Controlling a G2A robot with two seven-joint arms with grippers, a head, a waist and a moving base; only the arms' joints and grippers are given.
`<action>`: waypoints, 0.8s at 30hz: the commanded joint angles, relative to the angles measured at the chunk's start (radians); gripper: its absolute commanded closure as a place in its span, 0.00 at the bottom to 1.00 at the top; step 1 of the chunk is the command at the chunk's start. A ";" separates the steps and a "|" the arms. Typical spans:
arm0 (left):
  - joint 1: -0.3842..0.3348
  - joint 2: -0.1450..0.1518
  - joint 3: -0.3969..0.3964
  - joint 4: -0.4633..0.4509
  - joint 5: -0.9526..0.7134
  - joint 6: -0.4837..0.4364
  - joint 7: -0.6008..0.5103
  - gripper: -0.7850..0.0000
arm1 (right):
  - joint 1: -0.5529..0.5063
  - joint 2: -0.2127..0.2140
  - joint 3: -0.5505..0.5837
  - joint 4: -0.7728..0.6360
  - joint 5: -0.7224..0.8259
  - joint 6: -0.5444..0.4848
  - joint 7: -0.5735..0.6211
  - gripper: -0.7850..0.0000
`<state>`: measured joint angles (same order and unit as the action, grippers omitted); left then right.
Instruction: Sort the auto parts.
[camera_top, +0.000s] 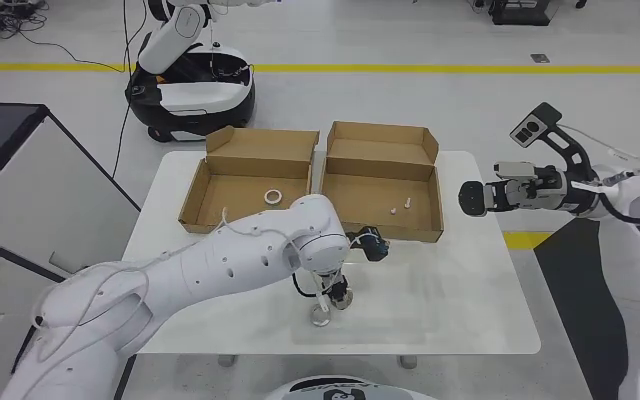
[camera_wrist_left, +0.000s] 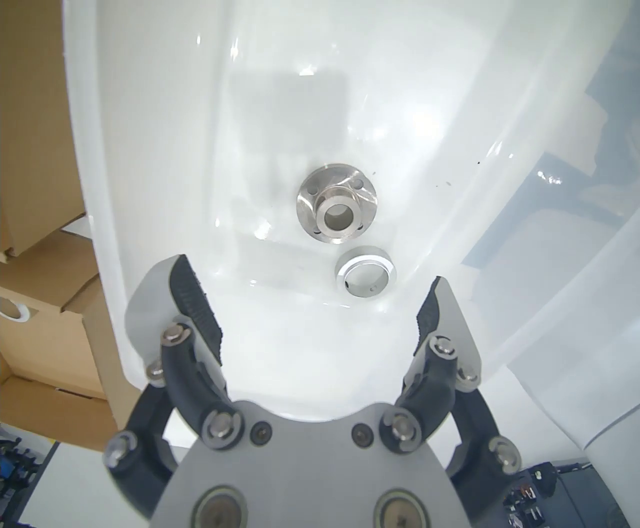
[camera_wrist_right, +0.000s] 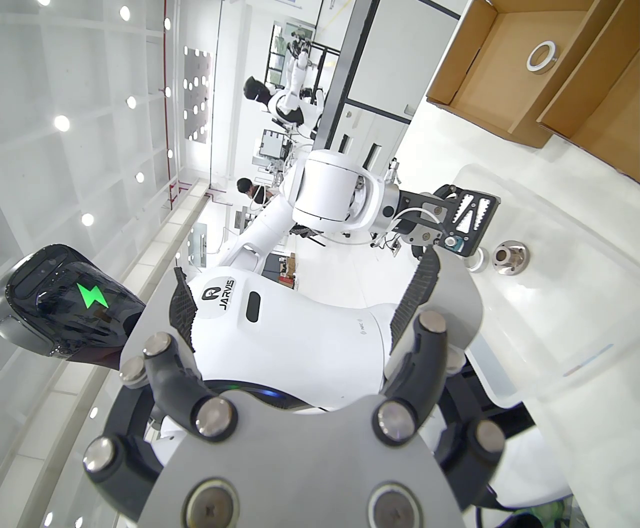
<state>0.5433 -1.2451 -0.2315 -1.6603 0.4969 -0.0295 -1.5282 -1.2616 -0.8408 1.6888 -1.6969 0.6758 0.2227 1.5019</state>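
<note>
White table (camera_wrist_left: 350, 75), shiny flanged hub (camera_wrist_left: 336, 204) (ring (camera_wrist_left: 365, 272) beside)

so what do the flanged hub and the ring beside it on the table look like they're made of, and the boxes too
Flanged hub: likely steel, with a brushed silvery finish and bright glints.
Ring: metal, perhaps aluminium, paler with a satin sheen.
Boxes: brown cardboard, matte, with folded flaps and raw cut edges.

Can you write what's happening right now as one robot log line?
left gripper: jaws open, above flanged hub and metal ring | right gripper: jaws open, near table edge | parts: both on table, unboxed
</note>
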 joint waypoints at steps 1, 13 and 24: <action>0.000 -0.006 0.003 0.004 0.007 0.004 -0.005 0.00 | 0.000 0.000 0.000 0.000 0.000 0.000 0.000 0.00; 0.019 -0.033 0.041 0.038 0.020 -0.057 0.001 0.00 | 0.000 0.000 0.000 0.000 0.000 0.000 0.000 0.00; 0.042 -0.054 0.040 0.073 0.022 -0.112 0.026 0.00 | 0.000 0.000 0.000 0.000 0.000 0.000 0.000 0.00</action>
<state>0.5845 -1.2977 -0.1924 -1.5887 0.5160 -0.1384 -1.5026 -1.2616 -0.8408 1.6887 -1.6969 0.6758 0.2227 1.5019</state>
